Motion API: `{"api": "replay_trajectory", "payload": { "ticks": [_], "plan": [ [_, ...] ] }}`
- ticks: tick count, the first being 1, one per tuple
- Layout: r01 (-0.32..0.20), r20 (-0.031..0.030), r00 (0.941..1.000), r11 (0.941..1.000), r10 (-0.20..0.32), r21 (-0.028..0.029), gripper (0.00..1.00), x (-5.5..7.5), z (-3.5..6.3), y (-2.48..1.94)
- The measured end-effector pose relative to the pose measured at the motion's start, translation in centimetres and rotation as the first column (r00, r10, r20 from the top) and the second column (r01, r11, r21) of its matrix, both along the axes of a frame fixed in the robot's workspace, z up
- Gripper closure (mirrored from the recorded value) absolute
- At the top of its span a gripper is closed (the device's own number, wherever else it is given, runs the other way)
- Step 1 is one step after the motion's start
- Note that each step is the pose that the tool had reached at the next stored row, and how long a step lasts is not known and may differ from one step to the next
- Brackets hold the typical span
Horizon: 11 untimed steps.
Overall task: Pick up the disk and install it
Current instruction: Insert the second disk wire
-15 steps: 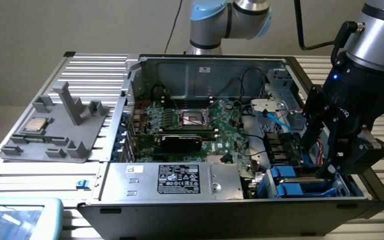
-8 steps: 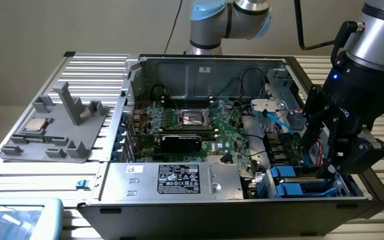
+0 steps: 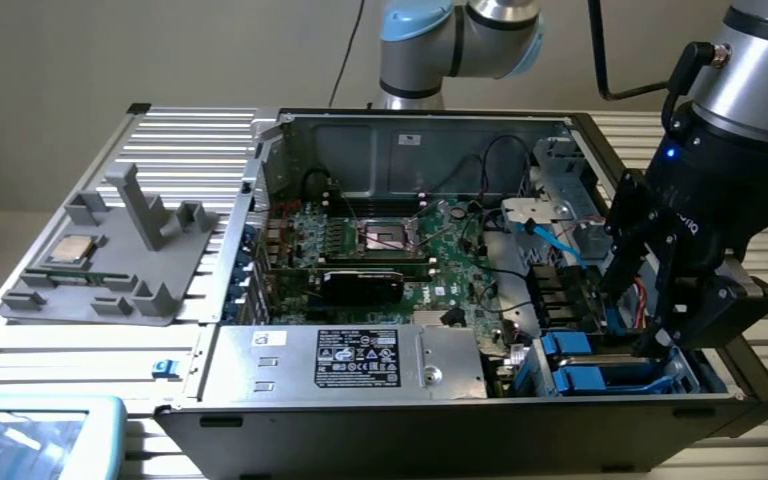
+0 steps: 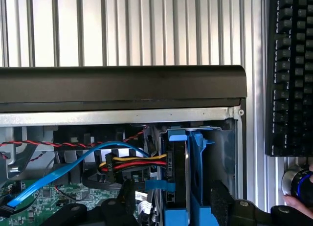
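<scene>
The disk (image 4: 177,179) stands on edge in the drive bay at the corner of the open computer case, clipped in its blue carrier (image 4: 197,167). My gripper (image 4: 173,209) hangs right over it, open. Its dark fingers (image 4: 128,199) stand on either side of the carrier with a gap to it. In the exterior view the gripper (image 3: 647,325) reaches down into the case's near corner on the exterior view's right, just above the blue carriers (image 3: 584,347) in the bay.
Red, yellow and blue cables (image 4: 127,162) plug in beside the bay. The power-supply box (image 3: 344,360) lies along the case front. A grey fixture (image 3: 117,260) holds a processor chip (image 3: 71,250). A keyboard (image 4: 293,74) and a hand (image 4: 299,204) are beyond the case wall.
</scene>
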<state>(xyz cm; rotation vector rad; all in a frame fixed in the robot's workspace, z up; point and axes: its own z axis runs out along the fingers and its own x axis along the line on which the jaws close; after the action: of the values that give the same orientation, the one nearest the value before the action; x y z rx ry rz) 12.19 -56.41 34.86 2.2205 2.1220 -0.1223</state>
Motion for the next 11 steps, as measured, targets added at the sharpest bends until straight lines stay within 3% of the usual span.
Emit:
{"api": "replay_trajectory", "payload": {
  "ticks": [5,9,11],
  "plan": [
    [0.001,0.0008,1.0000,1.0000,-0.001,0.0002,0.29,-0.1,0.17,0.03],
    [0.000,0.0012,1.0000,1.0000,0.000,0.0006,0.29,-0.1,1.95,0.08],
    [0.000,0.0012,1.0000,1.0000,0.000,0.0012,0.29,-0.1,2.09,0.08]
  ]
}}
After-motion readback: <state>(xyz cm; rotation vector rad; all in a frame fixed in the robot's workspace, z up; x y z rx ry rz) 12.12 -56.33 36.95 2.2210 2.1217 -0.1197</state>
